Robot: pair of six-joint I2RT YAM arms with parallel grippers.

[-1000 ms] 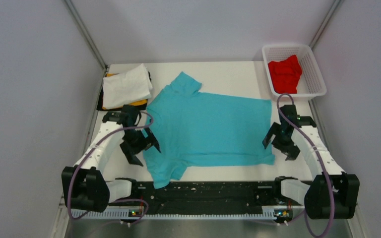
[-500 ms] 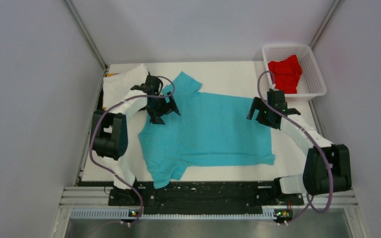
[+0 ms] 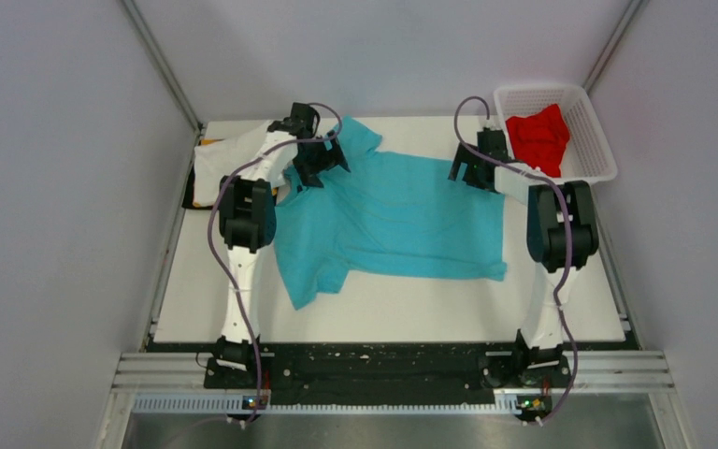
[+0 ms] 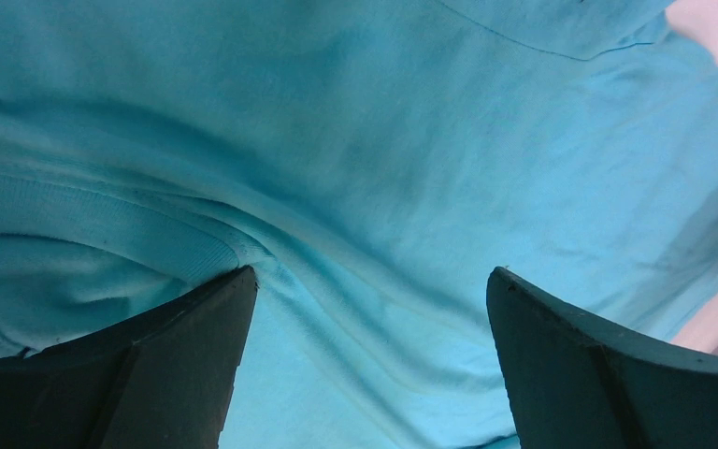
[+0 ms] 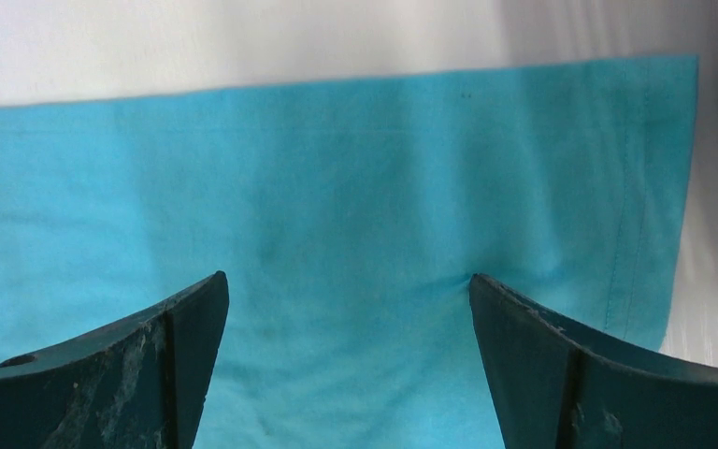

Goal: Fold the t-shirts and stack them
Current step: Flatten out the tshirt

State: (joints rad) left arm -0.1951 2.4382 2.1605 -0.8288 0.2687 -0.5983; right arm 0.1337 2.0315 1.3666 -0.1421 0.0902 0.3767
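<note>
The turquoise-blue t-shirt (image 3: 393,220) lies spread flat on the table, collar to the left, hem to the right. My left gripper (image 3: 323,161) is open, its tips pressed on the cloth beside the ribbed collar (image 4: 93,224). My right gripper (image 3: 472,168) is open, its tips down on the shirt near its far right hem corner (image 5: 659,187). The red t-shirt (image 3: 539,137) lies bunched in the basket. A white t-shirt (image 3: 229,159) sits at the far left under my left arm, with yellow-orange (image 3: 208,142) and black (image 3: 190,198) cloth showing beneath it.
The white mesh basket (image 3: 594,140) stands at the far right corner. The white table (image 3: 430,309) shows bare in front of the shirt. Grey walls close in on both sides.
</note>
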